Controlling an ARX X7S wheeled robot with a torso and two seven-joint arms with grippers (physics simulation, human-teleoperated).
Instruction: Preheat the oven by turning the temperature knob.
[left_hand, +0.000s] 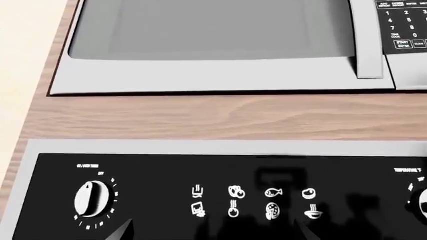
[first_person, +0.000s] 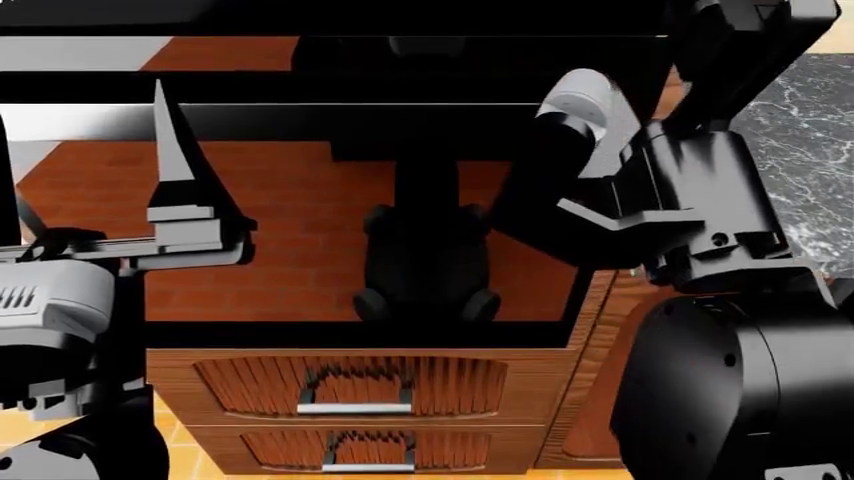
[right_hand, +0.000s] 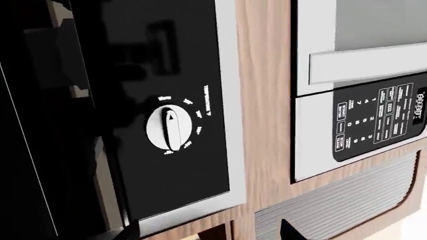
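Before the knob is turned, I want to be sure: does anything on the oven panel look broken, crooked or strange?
Nothing stands out. The oven's black control panel looks intact, its timer knob and temperature knob sit flush, and the microwave above sits level in the wood frame.

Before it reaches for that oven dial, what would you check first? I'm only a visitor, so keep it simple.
1. Right dial found: ok. The temperature knob sits under the "temperature" label on the oven's black panel; the timer knob is a different one.
2. Knob unobstructed: ok. Nothing covers it in the right wrist view.
3. Right gripper lined up: not ok. Its fingertips show off to one side of the knob.
4. Right gripper open: ok. The two tips stand well apart with nothing between them.
5. Left gripper out of the way: ok. It is open, near the timer knob side.
6. Present temperature setting: cannot tell; the markings are too small.
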